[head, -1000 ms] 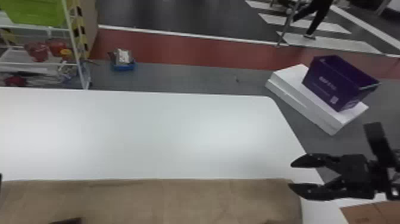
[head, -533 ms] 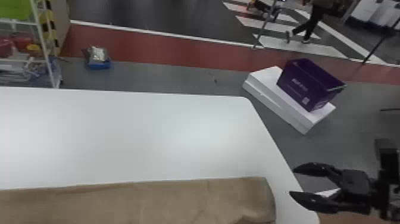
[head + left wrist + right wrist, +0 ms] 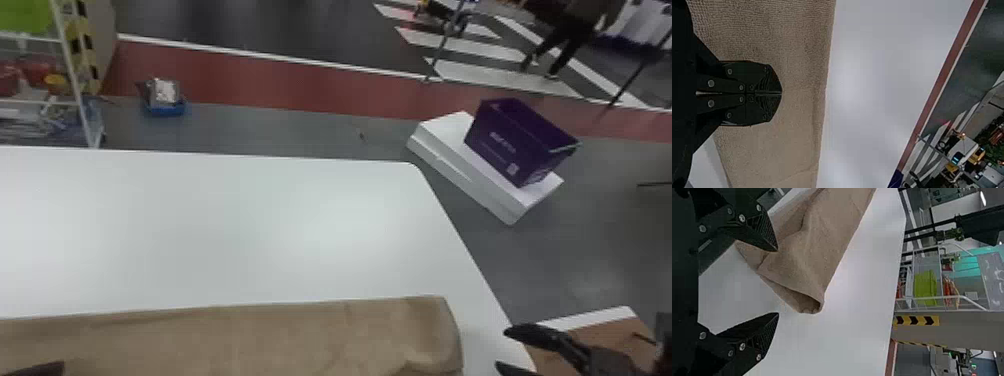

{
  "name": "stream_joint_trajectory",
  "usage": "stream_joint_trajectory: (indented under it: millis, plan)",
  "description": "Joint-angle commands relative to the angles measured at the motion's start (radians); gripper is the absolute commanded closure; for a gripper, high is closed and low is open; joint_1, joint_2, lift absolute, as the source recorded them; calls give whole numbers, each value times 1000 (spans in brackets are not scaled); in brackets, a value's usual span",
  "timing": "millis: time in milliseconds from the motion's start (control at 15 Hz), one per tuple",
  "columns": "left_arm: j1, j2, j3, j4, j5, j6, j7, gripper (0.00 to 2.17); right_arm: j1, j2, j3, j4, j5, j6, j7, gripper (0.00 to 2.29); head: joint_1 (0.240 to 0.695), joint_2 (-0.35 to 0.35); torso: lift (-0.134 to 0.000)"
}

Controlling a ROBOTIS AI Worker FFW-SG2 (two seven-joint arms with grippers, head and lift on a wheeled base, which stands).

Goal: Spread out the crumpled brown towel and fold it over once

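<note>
- Brown towel [image 3: 240,340]: laid as a long strip along the near side of the white table [image 3: 225,225]. Spreading judged done; fold-over probably made, layers seen at the right end.
- Remaining: creases at that end, maybe to be smoothed.
- Left gripper [image 3: 781,93]: held above towel at table's near side, fingers pressed together, no cloth seen between.
- Right gripper [image 3: 500,348]: fingers spread, held by table's right edge.
- Room: wide white stretch up to table's far edge. Right edge lies near towel's end; sideways moves best kept short.
</note>
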Motion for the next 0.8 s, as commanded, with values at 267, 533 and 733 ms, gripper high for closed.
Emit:
stream_joint_trajectory:
  millis: [267,533,733]
  plan:
    - [-9,5,23,33,23,-20,-8,1885,-55,10,43,127,15,-127,5,380,695,-350,-123]
    - [-10,8,21,77,20,-59,-8,1885,-155,10,106,201,55,-66,5,377,695,-350,-123]
    - [-10,12,26,96,17,-69,-8,1885,-193,13,160,213,61,-17,5,407,695,-350,-123]
